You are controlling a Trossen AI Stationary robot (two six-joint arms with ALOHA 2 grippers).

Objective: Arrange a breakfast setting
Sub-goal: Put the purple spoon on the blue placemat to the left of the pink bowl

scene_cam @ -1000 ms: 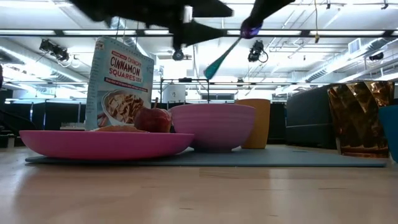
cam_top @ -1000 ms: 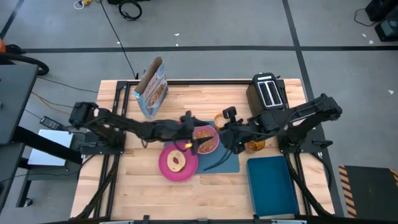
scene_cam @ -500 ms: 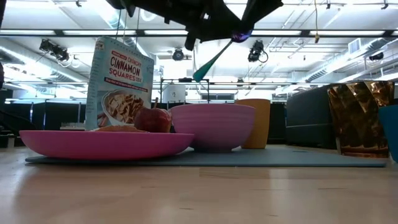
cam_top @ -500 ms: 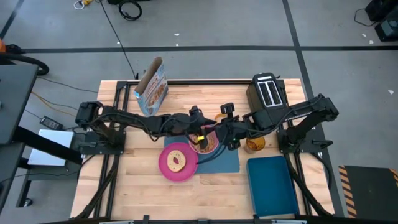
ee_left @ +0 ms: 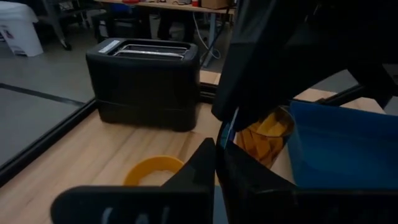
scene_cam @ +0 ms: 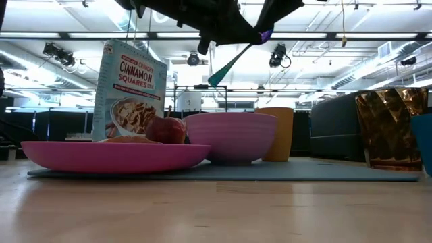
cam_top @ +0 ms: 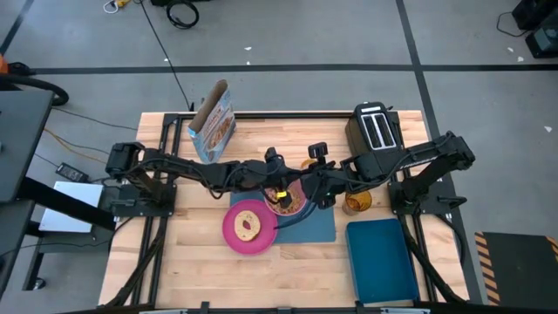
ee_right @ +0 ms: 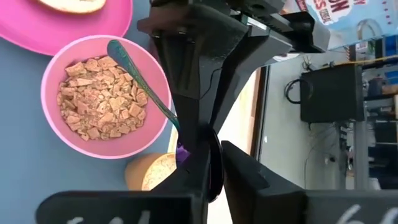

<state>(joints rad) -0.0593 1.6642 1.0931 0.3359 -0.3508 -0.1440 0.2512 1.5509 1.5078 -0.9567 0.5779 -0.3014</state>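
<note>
A blue-purple spoon (scene_cam: 233, 59) hangs slanted in the air above the pink bowl (ee_right: 102, 96), which is full of cereal. Both grippers are shut on the spoon. My left gripper (ee_left: 219, 146) reaches in from the table's left and my right gripper (ee_right: 214, 149) from the right; they meet over the bowl (cam_top: 292, 201). The bowl, the pink plate (cam_top: 248, 227) with the bagel (cam_top: 248, 227) and the red apple (scene_cam: 166, 129), and an orange-yellow cup (scene_cam: 277, 133) stand on the blue mat (cam_top: 321, 228). My left gripper pinches the spoon's thin teal shaft (ee_left: 226, 129) between its two fingers, about midway along. The fingers come nearly level from the table's left and lie across the shaft. My right gripper pinches the spoon's purple handle end (ee_right: 181, 152) between its two fingers, slanting down from the table's right. The spoon is clear of everything, its teal bowl end (ee_right: 118, 51) lowest, over the cereal.
A cereal box (cam_top: 212, 122) stands at the far left and a black toaster (cam_top: 375, 131) at the far right. An amber faceted glass (cam_top: 356, 203) stands to the right of the mat, and a dark blue tray (cam_top: 381, 260) lies at the near right. Bare wood lies at the near left.
My left gripper has moved toward the table's right, up to the spoon, and has shut on its shaft. The spoon has shifted slightly toward the left and stays slanted above the bowl, its handle end still in my right gripper.
</note>
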